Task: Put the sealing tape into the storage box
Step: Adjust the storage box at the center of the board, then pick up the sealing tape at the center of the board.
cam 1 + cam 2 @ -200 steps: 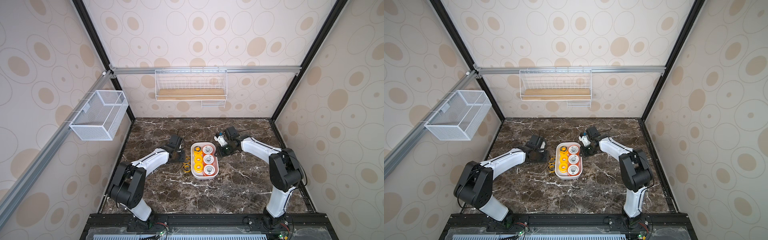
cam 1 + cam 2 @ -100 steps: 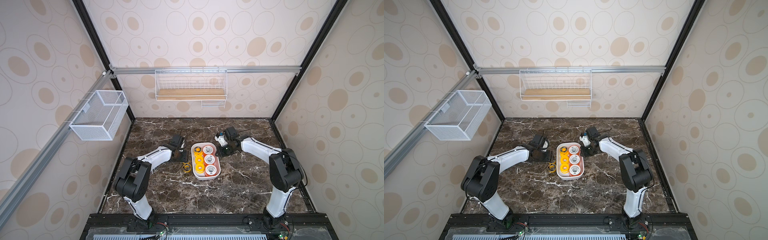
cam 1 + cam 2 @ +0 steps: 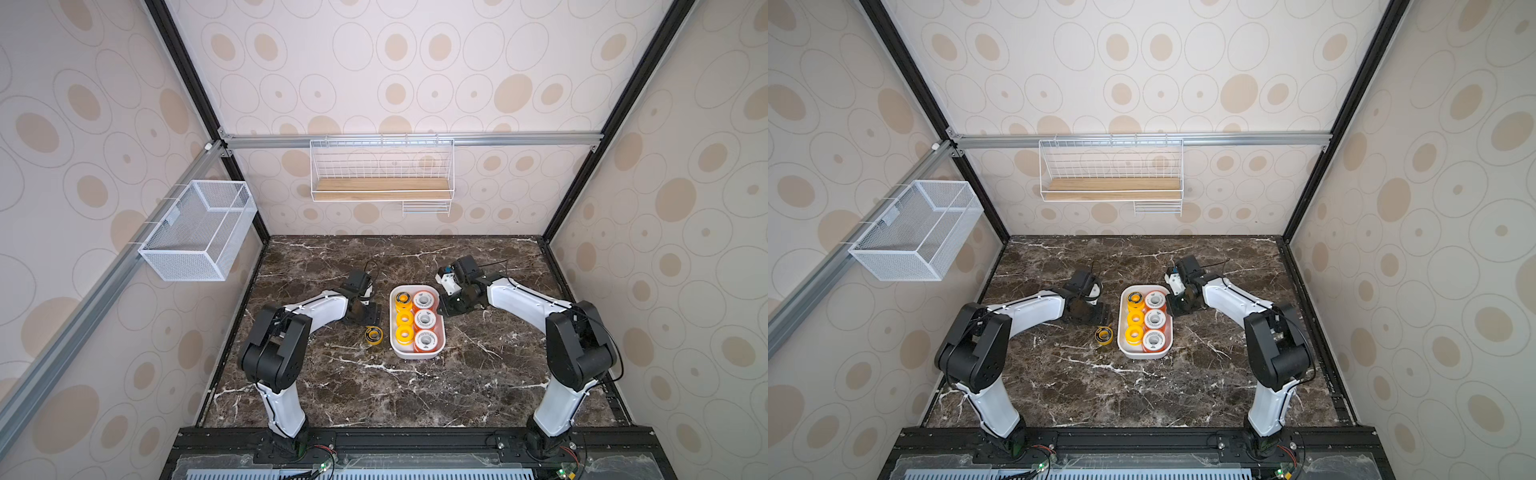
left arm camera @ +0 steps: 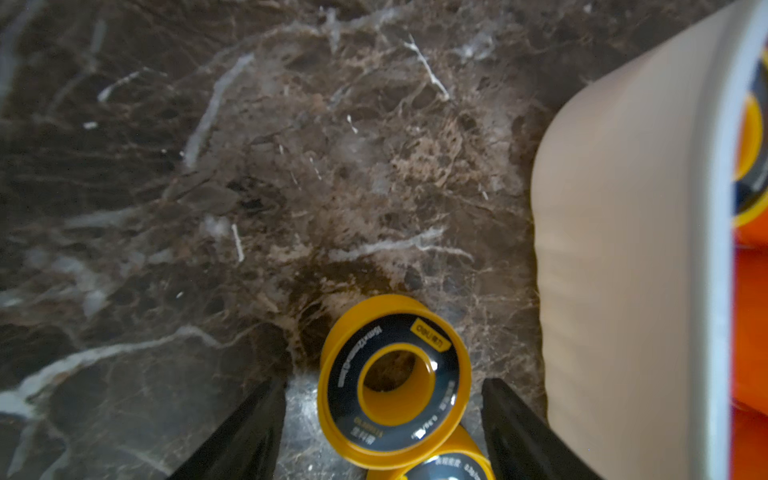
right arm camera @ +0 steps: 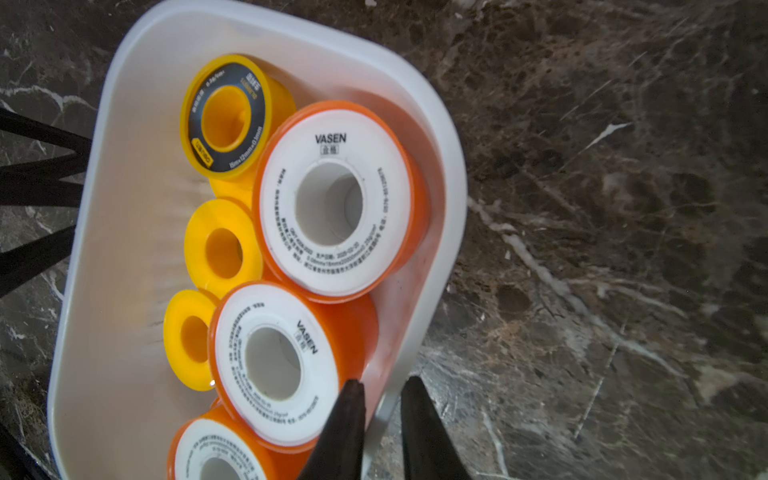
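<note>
The storage box, a white tub, sits mid-table in both top views. Inside lie several sealing tape spools: orange ones with white faces, plain yellow ones and a yellow one with a dark ringed face. Another dark-faced yellow spool lies on the marble just left of the box, with a second spool's edge showing under it. My left gripper is open, with the fingers apart from that spool on either side. My right gripper is shut on the box's right wall.
A white mesh basket hangs on the left wall and a wire rack with a wooden board on the back wall. The box's outer wall stands close beside the left gripper. Dark marble table all round.
My left gripper's jaws have opened wider around the loose spool, and the left arm's elbow has shifted. The loose spool has stayed put, but the box and the right arm have shifted a little to the right.
</note>
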You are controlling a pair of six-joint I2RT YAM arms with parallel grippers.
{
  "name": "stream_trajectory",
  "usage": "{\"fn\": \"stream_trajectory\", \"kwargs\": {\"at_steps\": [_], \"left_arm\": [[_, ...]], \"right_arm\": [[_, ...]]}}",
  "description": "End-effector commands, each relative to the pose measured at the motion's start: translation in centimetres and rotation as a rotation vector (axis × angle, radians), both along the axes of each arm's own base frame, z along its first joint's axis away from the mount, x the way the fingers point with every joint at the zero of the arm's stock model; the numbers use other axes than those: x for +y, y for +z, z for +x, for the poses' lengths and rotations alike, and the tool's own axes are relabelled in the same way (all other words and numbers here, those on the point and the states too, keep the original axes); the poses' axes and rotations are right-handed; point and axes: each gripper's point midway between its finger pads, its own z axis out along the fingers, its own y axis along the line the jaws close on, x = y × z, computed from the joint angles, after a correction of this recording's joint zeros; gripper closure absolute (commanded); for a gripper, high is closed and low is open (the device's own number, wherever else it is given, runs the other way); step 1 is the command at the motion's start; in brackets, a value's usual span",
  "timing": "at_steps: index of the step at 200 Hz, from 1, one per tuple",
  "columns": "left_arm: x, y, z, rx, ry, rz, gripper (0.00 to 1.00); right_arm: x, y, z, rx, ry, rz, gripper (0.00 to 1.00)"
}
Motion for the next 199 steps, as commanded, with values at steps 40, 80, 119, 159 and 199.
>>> {"fn": "stream_trajectory", "kwargs": {"at_steps": [40, 80, 119, 159, 199], "left_arm": [[-0.8, -0.3, 1.0, -0.020, -0.047, 0.069, 0.28], [-0.4, -1.1, 0.9, -0.011, -0.056, 0.147, 0.33], [0.1, -0.3, 1.0, -0.036, -0.032, 0.160, 0.45], [0.2, 2.1, 0.9, -0.075, -0.020, 0.140, 0.44], [-0.2, 5.2, 0.6, -0.115, -0.017, 0.097, 0.45]], "right_arm": [[-1.4, -0.6, -1.3, 0.042, -0.026, -0.022, 0.78], [-1.0, -0.1, -1.4, 0.039, -0.022, 0.010, 0.75], [-1.2, 0.4, -1.3, 0.025, -0.029, 0.020, 0.64], [-1.5, 1.0, -1.2, 0.011, -0.047, 0.055, 0.56], [-2.1, 0.9, -1.2, 0.024, -0.061, 0.099, 0.56]]}}
